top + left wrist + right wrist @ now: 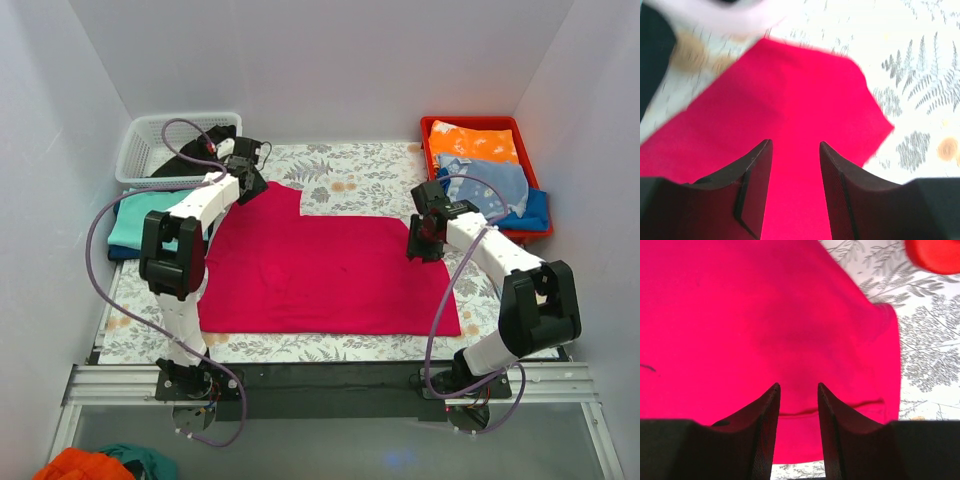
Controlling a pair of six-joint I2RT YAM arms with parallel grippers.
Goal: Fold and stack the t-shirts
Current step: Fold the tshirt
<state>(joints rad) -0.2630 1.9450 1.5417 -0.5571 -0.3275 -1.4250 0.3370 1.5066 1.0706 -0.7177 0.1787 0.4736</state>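
Crimson t-shirt [330, 275] lies spread flat on the floral counter [350, 175], nearly wrinkle-free. I judge it light, limp and prone to bunching, so best pinched at edge corners. Left pincer [795, 146] is over its far-left corner, right pincer [799, 386] over its right edge; both are parted and empty.
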